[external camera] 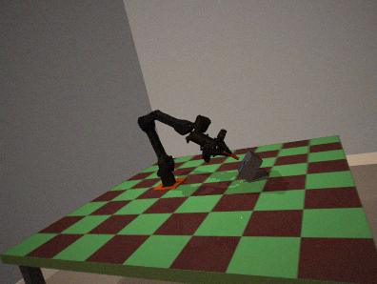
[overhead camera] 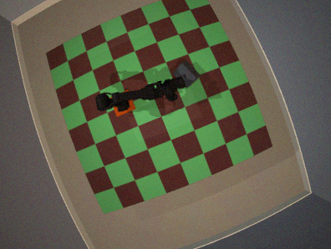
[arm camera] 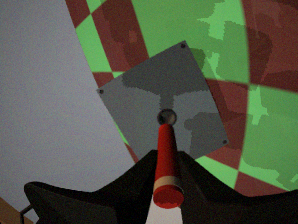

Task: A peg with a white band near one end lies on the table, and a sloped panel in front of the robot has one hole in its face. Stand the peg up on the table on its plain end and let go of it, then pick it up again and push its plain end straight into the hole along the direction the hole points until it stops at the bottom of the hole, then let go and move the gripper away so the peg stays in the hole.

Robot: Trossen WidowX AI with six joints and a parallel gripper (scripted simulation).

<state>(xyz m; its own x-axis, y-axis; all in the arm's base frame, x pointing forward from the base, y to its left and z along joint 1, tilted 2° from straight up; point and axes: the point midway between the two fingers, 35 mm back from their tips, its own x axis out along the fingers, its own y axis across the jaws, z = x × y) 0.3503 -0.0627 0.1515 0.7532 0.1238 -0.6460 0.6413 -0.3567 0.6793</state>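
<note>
The red peg (arm camera: 167, 152) (external camera: 231, 155) is held in the gripper (arm camera: 168, 159) (external camera: 227, 152), which is shut on it. In the wrist view its white-banded end is nearest the camera and its plain end points away at the panel. The grey sloped panel (arm camera: 145, 107) (external camera: 250, 165) (overhead camera: 186, 74) faces the gripper. Its one hole (arm camera: 167, 118) lies just beyond the plain end in the wrist view. In the exterior view the plain end is in the air short of the face, a small gap apart. In the top view the arm hides the peg.
The arm's base stands on an orange plate (overhead camera: 124, 111) (external camera: 178, 184) on the green and dark red checkered table (external camera: 209, 224). The arm reaches from there to the panel, and its shadow falls on the panel face and the squares around it. Low walls (overhead camera: 298, 167) surround the board.
</note>
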